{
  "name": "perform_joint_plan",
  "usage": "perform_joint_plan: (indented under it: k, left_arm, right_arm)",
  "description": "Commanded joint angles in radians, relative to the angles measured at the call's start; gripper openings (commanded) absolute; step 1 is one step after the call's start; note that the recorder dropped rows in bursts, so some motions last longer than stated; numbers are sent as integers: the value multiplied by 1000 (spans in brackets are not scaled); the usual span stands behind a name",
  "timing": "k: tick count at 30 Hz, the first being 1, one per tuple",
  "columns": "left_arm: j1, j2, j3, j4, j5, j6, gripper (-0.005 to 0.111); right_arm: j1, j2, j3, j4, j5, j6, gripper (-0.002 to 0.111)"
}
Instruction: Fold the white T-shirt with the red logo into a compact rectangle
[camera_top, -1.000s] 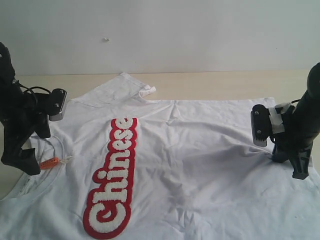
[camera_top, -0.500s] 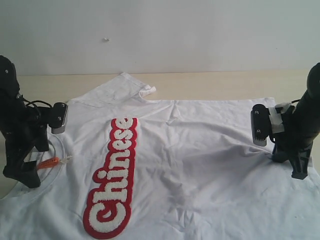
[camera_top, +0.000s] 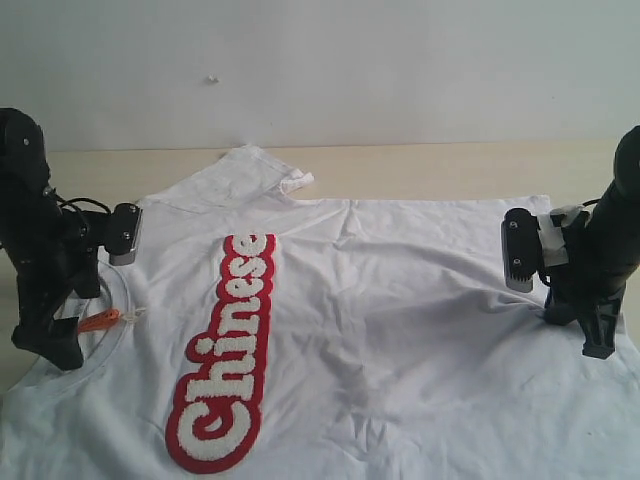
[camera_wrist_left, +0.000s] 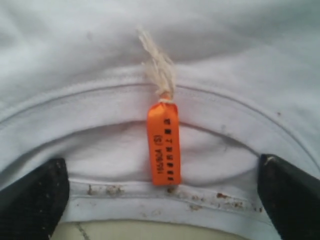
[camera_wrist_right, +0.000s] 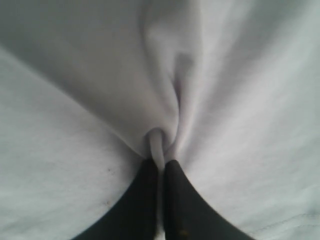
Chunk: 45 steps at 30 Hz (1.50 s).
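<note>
The white T-shirt (camera_top: 400, 330) lies spread flat and wrinkled on the table, its neck toward the left. The red logo (camera_top: 225, 350) runs as a long strip across the chest. My left gripper (camera_top: 50, 345) stands over the ribbed collar (camera_wrist_left: 150, 200), open, one finger (camera_wrist_left: 35, 195) on each side of the small orange neck tag (camera_wrist_left: 163, 142). The tag (camera_top: 98, 322) also shows next to that arm in the exterior view. My right gripper (camera_top: 590, 335) is at the shirt's right edge. Its jaws (camera_wrist_right: 161, 165) are shut on a pinched fold of the white fabric (camera_wrist_right: 160, 142).
The pale wooden table (camera_top: 450, 165) shows behind the shirt, with a white wall beyond it. One sleeve (camera_top: 260, 170) lies bunched at the back left. A bare strip of table (camera_wrist_left: 125, 232) shows just past the collar's edge.
My left arm has shifted a little at the collar, and the collar and the cloth near it have moved with it. The right arm has stayed put.
</note>
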Motion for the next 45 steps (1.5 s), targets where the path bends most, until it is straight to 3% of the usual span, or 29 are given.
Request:
perform_joint_plan:
  k: [1, 6, 12, 20, 22, 23, 25, 27, 28, 34, 45]
  left_arm:
    - [5, 120, 39, 88, -47, -8, 105]
    - [4, 120, 39, 83, -93, -8, 105]
    - [6, 120, 39, -38, -100, -8, 105]
    - [6, 128, 39, -32, -161, -12, 103]
    - [6, 134, 39, -24, -161, -40, 93]
    - [6, 137, 39, -8, -156, -51, 82]
    - [6, 146, 39, 19, -156, -83, 52]
    - [6, 153, 39, 53, -156, -110, 11]
    - [6, 154, 39, 73, -156, -118, 1]
    - [6, 112, 39, 168, -139, -170, 5]
    - [15, -211, 39, 291, -254, -159, 5]
  right_arm:
    - [-2, 50, 24, -16, -8, 3, 0]
    - [-2, 50, 24, -16, -15, 3, 0]
    - [-2, 50, 24, -16, -24, 3, 0]
    - [-2, 50, 24, -16, -24, 3, 0]
    - [-2, 50, 24, -16, -24, 3, 0]
    - [-2, 50, 24, -16, -24, 4, 0]
    - [-2, 50, 24, -16, -24, 12, 0]
    - [-2, 50, 24, -16, -24, 15, 0]
    - [-2, 50, 24, -16, -24, 15, 0]
    - [-2, 44, 24, -16, -12, 15, 0]
    - [-2, -167, 5, -16, 48, -10, 0]
